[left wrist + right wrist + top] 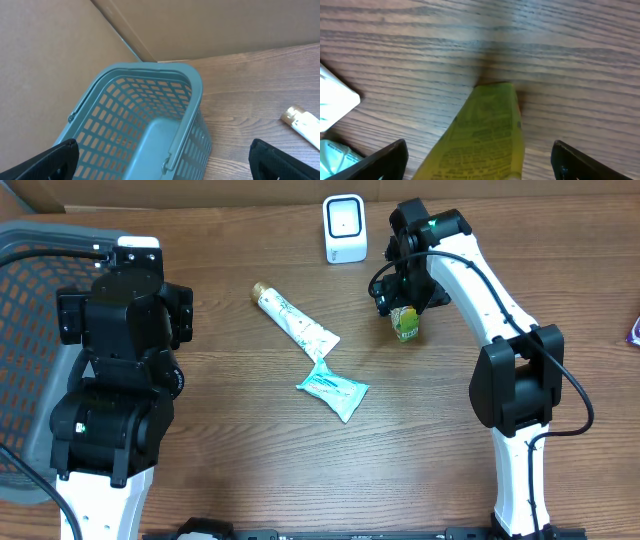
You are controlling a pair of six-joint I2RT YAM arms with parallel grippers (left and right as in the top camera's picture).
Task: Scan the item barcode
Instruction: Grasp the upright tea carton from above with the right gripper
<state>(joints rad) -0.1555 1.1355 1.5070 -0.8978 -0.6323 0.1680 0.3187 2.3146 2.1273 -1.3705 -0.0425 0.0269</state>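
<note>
The green box (pixel 406 323) stands on the surface (pixel 230 440) just right of the white scanner (pixel 345 228), probably so that its printed side needs only a short carry to the scanner's face. The right tool (pixel 479 150) hangs over it with its fingers (pixel 385 160) spread to either side, released and not yet gripping. This looks like the approach for a pick-up. The left tool (pixel 162 150) is also released and empty, parked above the basket (pixel 195 90), likely out of the way. The overhead view shows the scanner, the tube (pixel 295 323) and the pouch (pixel 335 388) lying well apart from the box. Only the right wrist view shows the gap between fingers and box, and only the overhead view shows the small print on its side. No barcode can be made out.
</note>
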